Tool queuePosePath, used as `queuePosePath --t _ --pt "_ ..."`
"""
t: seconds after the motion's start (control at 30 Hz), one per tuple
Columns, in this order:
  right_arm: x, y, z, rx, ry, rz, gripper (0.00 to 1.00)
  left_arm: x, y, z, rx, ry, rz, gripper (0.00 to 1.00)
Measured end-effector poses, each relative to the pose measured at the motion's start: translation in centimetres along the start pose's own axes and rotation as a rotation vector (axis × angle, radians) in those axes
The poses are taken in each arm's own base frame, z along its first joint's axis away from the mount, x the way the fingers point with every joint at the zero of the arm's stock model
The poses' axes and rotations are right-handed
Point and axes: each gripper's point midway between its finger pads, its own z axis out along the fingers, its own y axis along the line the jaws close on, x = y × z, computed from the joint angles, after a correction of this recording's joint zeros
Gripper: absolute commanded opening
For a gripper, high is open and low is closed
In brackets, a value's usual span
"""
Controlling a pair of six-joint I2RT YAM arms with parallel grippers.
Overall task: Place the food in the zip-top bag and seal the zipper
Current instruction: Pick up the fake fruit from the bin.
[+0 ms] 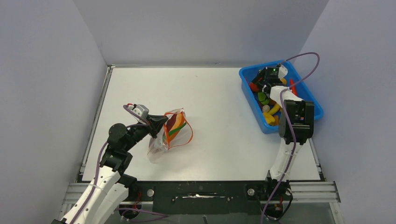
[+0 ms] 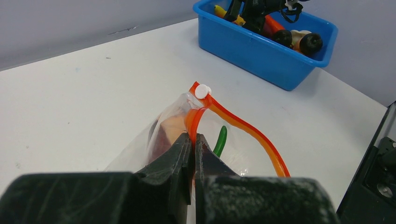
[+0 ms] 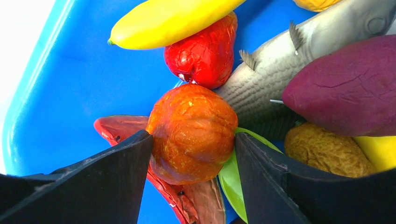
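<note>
The zip-top bag (image 1: 169, 135) lies left of the table's middle, its mouth held open, with colourful food (image 1: 175, 125) inside. My left gripper (image 1: 160, 122) is shut on the red-orange zipper (image 2: 247, 131) strip near its white slider (image 2: 202, 91). A green piece (image 2: 220, 140) shows through the plastic. My right gripper (image 1: 262, 91) reaches down into the blue tray (image 1: 252, 101). In the right wrist view its fingers (image 3: 116, 172) press both sides of an orange-red round tomato (image 3: 191, 128), which rests on a red piece and a green leaf.
Around the tomato in the tray (image 3: 56, 93) lie a yellow banana (image 3: 168, 21), a red fruit (image 3: 203, 51), a grey fish (image 3: 280, 70), a purple sweet potato (image 3: 345, 88) and a brown piece (image 3: 322, 149). Grey walls close in the table on both sides.
</note>
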Motion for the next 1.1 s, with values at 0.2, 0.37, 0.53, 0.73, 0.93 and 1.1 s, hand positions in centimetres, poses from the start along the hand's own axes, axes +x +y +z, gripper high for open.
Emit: queuePosePath --t 0.2,0.37,0.53,0.73,0.93,1.1 --pt "0.0 -0.2 0.2 -0.005 -0.004 0.010 0.48 0.0 0.0 0.0 0.000 -0.002 0.002 0.00" --pt "0.1 -0.3 0.3 -0.010 -0.012 0.013 0.43 -0.1 0.0 -0.1 0.001 -0.004 0.004 0.00" --pt "0.2 -0.5 0.1 -0.016 -0.020 0.009 0.38 0.1 0.0 -0.1 0.001 -0.003 0.010 0.00" --pt "0.2 -1.2 -1.4 -0.005 -0.029 -0.018 0.36 0.1 0.0 -0.2 0.002 -0.002 0.011 0.00" --pt "-1.2 -1.5 -3.8 0.006 -0.069 -0.050 0.35 0.2 0.0 -0.2 0.004 -0.001 0.013 0.00" --pt "-3.3 -1.6 -6.5 0.020 -0.132 -0.084 0.34 0.2 0.0 -0.2 0.004 -0.002 0.015 0.00"
